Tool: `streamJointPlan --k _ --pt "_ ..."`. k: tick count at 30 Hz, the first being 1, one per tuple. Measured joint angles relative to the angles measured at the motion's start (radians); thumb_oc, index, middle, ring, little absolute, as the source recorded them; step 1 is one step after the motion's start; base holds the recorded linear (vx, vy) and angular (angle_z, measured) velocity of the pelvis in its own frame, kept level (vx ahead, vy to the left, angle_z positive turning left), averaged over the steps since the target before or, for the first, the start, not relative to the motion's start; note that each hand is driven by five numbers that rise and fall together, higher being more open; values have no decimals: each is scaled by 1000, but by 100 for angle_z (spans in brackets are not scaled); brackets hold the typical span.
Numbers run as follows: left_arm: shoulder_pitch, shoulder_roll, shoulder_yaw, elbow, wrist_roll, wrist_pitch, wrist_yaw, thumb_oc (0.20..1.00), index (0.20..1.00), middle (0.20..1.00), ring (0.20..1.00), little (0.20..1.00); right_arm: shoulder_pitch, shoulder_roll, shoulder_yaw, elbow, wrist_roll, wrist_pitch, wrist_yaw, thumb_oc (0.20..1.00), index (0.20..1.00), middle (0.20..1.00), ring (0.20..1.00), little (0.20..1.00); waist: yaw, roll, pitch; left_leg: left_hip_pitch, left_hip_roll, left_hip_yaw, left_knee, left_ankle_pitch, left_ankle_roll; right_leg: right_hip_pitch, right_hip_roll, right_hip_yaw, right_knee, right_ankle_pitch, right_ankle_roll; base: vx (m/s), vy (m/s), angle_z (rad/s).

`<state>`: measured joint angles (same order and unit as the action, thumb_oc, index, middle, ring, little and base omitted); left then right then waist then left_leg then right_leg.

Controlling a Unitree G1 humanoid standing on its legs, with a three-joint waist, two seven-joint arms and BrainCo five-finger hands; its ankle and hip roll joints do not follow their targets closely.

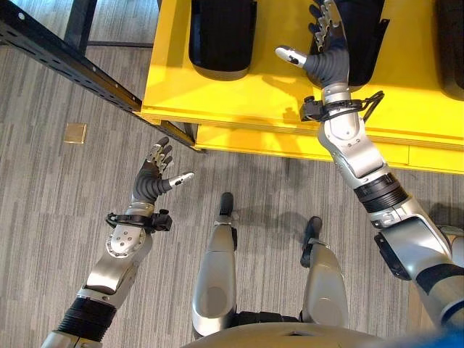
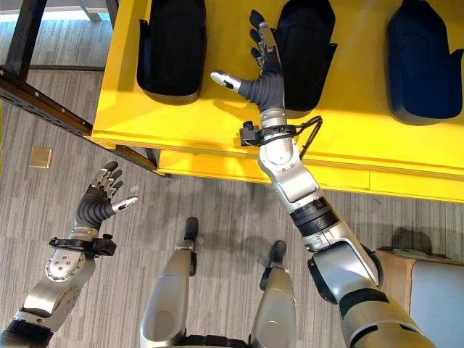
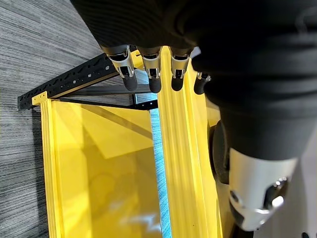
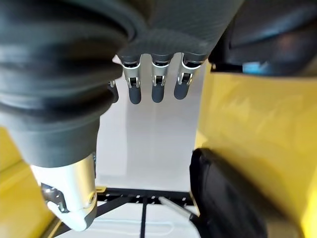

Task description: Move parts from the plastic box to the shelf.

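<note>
Right eye view shows the right hand stretched forward over the bright yellow shelf board, fingers straight and spread, thumb splayed toward the robot's left, holding nothing. Just beyond and to the right of those fingers lies the middle black moulded plastic part, a long rounded shell whose long axis runs away from the robot; the fingertips overlap its near left edge, though whether they touch it I cannot tell. 2 more parts of the same kind rest on the board: one to the left, set apart from the thumb, and a dark blue-black one far to the right.

Well apart from all of this, the left hand hangs low over the grey wood-grain floor, fingers relaxed and empty, beside the black perforated steel frame rail. So the right hand is clearly the nearer one to any part.
</note>
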<state>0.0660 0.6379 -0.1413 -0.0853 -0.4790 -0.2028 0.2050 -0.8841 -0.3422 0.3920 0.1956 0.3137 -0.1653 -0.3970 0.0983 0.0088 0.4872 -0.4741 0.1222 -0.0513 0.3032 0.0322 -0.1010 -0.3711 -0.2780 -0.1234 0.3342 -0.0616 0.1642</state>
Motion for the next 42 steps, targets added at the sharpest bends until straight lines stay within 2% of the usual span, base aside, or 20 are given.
streamJointPlan --k 4,14,35,42 --pt "0 0 -8 1 2 1 2 1000 1000 1000 1000 1000 31 31 69 -46 19 -17 33 1000 1000 1000 1000 1000 3 0 3 -1 0 0 2 -1 0 0 0 0 4 -4 1 0 0 0" --pt "3 -1 -8 1 37 1 25 1000 1000 1000 1000 1000 47 69 105 -46 59 -18 41 1000 1000 1000 1000 1000 6 -2 11 -7 -1 -5 16 -8 0 -2 -1 -2 15 -10 1 0 0 0" --pt "14 -1 -8 1 40 1 42 1000 1000 1000 1000 1000 99 69 72 6 65 -18 -11 1000 1000 1000 1000 1000 3 5 25 -17 -1 -12 30 -13 1 -5 -2 -6 27 -15 0 0 0 0" --pt "18 -1 -9 1 40 0 42 1000 1000 1000 1000 1000 95 104 24 109 81 -25 -39 1000 1000 1000 1000 1000 5 7 26 -19 -2 -13 31 -13 0 -7 -2 -7 30 -17 0 0 0 0"
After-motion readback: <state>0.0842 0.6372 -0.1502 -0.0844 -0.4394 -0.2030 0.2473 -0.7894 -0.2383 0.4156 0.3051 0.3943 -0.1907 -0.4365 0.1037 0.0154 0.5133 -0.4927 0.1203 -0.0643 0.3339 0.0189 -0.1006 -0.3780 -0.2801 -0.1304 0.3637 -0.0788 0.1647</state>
